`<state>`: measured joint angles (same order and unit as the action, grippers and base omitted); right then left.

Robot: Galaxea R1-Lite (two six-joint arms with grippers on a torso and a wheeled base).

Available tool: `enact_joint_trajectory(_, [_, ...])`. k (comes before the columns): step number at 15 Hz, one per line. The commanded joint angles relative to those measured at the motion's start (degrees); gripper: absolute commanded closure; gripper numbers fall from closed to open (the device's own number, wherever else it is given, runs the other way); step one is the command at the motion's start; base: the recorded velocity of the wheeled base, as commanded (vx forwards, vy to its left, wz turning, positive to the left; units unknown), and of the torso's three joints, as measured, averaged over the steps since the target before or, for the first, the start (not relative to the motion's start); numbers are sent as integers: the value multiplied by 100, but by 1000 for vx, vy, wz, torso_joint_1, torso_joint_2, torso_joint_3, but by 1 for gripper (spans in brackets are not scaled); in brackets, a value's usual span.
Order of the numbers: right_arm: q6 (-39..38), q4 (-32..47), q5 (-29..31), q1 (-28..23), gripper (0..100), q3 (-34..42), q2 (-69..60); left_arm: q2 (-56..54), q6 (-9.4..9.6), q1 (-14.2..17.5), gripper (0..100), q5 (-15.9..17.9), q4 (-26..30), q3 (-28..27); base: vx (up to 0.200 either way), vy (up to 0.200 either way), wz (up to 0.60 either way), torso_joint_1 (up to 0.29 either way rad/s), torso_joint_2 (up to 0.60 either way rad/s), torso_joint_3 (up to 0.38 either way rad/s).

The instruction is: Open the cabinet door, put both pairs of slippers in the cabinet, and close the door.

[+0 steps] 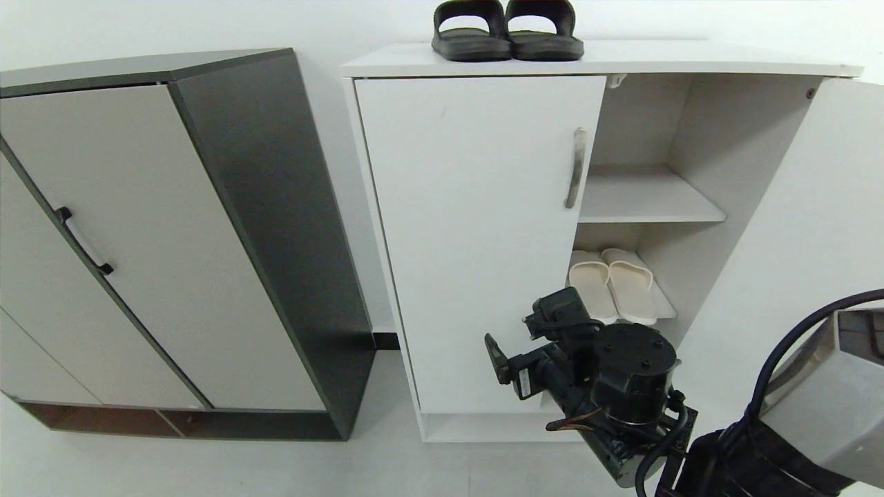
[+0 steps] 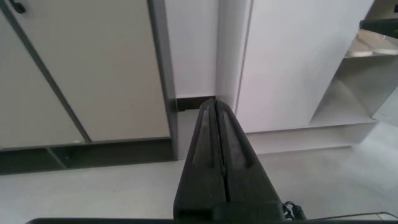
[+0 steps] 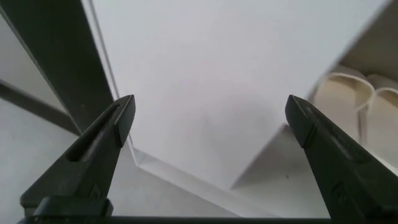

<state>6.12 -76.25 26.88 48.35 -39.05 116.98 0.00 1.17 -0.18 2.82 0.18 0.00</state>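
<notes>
On the head camera, the white cabinet (image 1: 690, 59) stands with its right-hand door (image 1: 794, 228) swung open and its left-hand door (image 1: 476, 241) shut. The cream pair (image 1: 611, 286) already lies on the lower shelf inside, so I reckon half the loading is done. The black pair (image 1: 507, 31) sits on the cabinet's top. The two slippers are side by side and touching, with their long axes running from the front edge back toward the wall. My right tool (image 1: 528, 338) hangs low in front of the shut door with its fingers spread. The black pair is therefore almost straight above it and well apart. I judge the coming move to be mostly a climb. The fingers will need to close across the slippers' width, not along their length.

On the left wrist camera, my left tool (image 2: 216, 112) has its fingers pressed together with nothing between them. It points nearly level at the gap between the dark cabinet (image 2: 93, 68) and the white cabinet (image 2: 292, 62), off to the side of the open compartment.

On the right wrist camera, the right tool (image 3: 209, 106) is wide apart and empty. It faces the bottom corner of the shut door (image 3: 236, 74), and the cream pair (image 3: 357, 99) shows just past that door's edge. This arm is in front of the white cabinet and the other is over toward the dark one, so I take the right arm to be nearer the black pair.
</notes>
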Motion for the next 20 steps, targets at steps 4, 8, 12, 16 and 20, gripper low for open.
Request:
enact_joint_trajectory(4, [30, -39, 1, -27, 0, 55, 114, 9, -29, 1, 100, -9, -1, 0, 0, 0, 0, 0, 0, 0])
enact_joint_trajectory(8, [30, -48, 1, -27, 0, 64, 141, 0, -29, 1, 100, -9, -1, 0, 0, 0, 0, 0, 0, 0])
enact_joint_trajectory(12, [47, -48, 1, -27, 0, 108, 167, 0, -29, 1, 100, -9, -1, 0, 0, 0, 0, 0, 0, 0])
enact_joint_trajectory(16, [47, -48, 1, -27, 0, 108, 176, 9, -29, 1, 100, -9, -1, 0, 0, 0, 0, 0, 0, 0])
enact_joint_trajectory(20, [56, -48, 10, -27, 0, 108, 176, 9, -29, 1, 100, -9, -1, 0, 0, 0, 0, 4, -117, -131])
